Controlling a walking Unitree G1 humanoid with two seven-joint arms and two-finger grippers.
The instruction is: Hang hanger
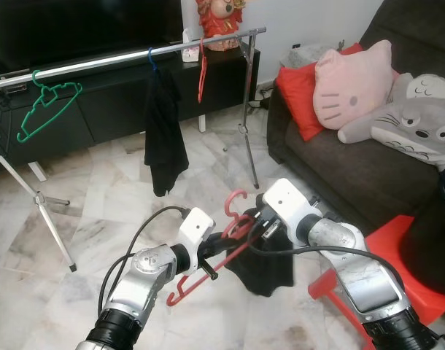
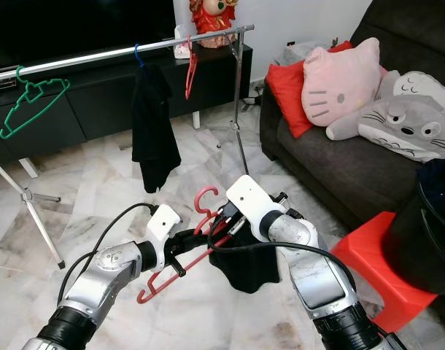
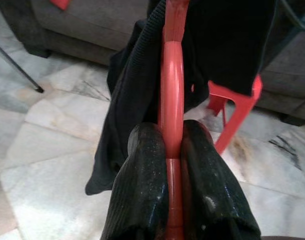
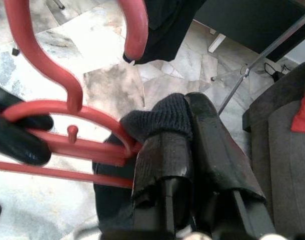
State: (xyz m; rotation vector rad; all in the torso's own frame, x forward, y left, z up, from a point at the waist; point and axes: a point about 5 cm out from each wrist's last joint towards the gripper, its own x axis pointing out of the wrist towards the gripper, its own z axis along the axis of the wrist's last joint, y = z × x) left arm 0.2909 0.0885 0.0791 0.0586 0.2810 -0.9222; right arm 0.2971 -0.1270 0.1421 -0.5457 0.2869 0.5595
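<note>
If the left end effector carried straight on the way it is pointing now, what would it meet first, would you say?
The left end effector, shut on the red hanger, points along it toward the black garment draped there. Probably the garment comes first; beyond it stands the red stool, though depth is unclear.

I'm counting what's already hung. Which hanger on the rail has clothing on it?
The blue hanger, mid-rail, carries a black garment. The green hanger further left and the red hanger on the rail to its right hang bare.
</note>
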